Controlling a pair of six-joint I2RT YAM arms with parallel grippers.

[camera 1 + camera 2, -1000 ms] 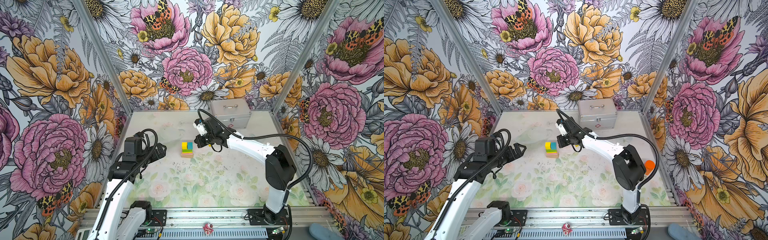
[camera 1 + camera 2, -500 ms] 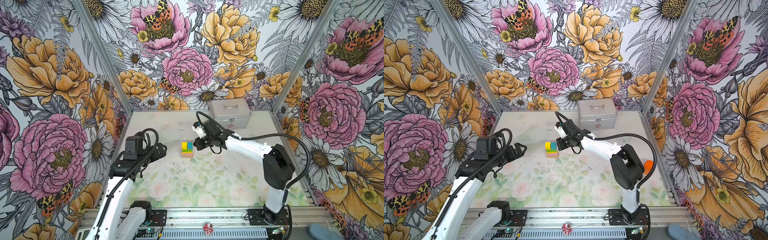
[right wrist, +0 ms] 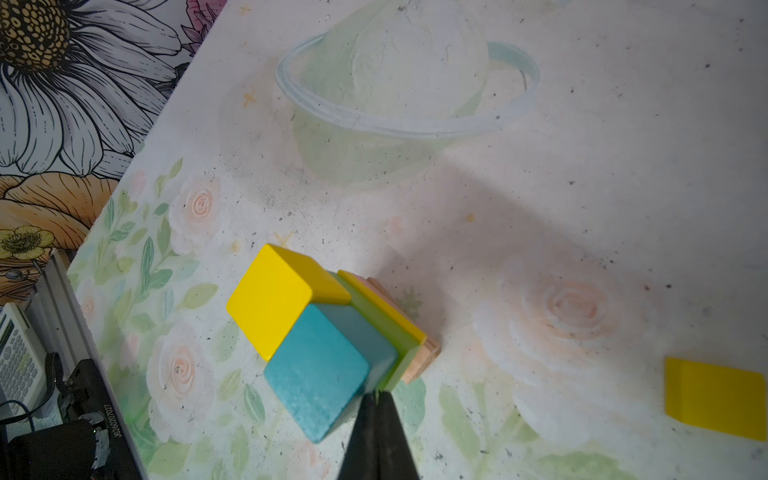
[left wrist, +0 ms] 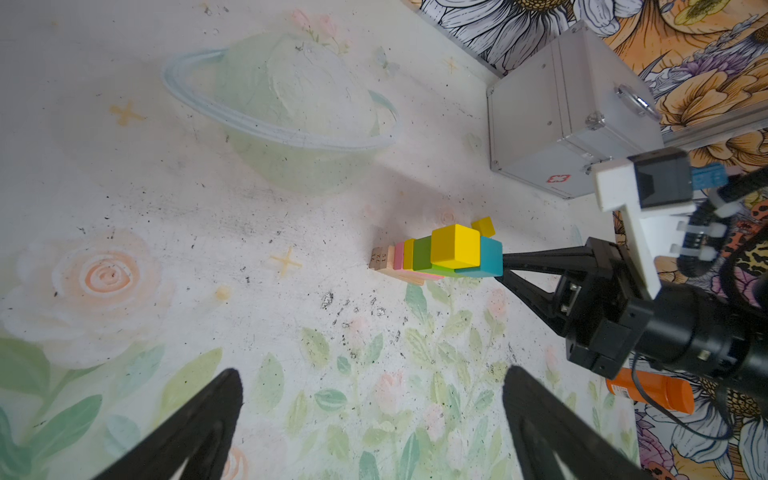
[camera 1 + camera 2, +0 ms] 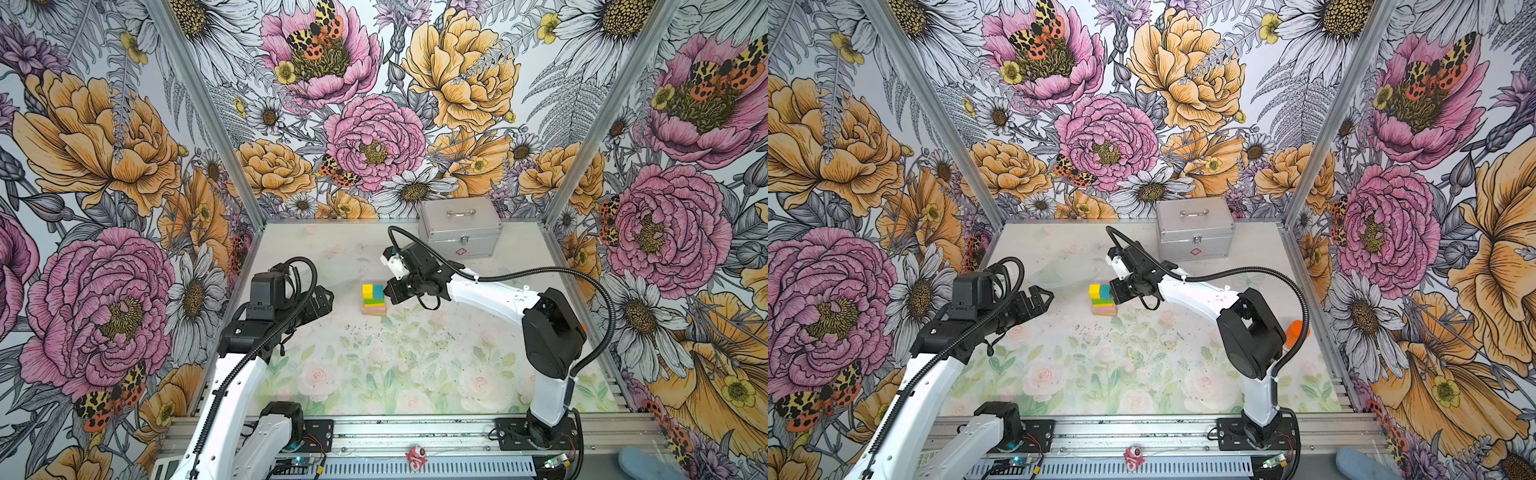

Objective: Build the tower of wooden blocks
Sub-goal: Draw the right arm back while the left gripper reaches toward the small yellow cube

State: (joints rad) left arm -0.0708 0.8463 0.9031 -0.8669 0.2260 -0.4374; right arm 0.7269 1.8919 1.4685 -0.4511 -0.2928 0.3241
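Reaching farther in than a second ago, the right gripper (image 5: 387,292) now rests its empty, pressed-together jaws against the teal cube (image 5: 378,291) atop the tower (image 5: 373,305), which stands near the middle of the tabletop (image 5: 374,374), toward its far edge. Well apart, the left gripper (image 4: 372,374) hangs spread wide, holding nothing. At the far edge the silver case (image 5: 460,226) sits closed, its contents hidden. One yellow cube (image 3: 715,403) lies loose near the tower.

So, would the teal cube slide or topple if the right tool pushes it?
Teal cube probably slides rather than tips: flat faces, loose on the green bar. Likely light and rigid, being small wood. The yellow cube beside it may block sliding that way.
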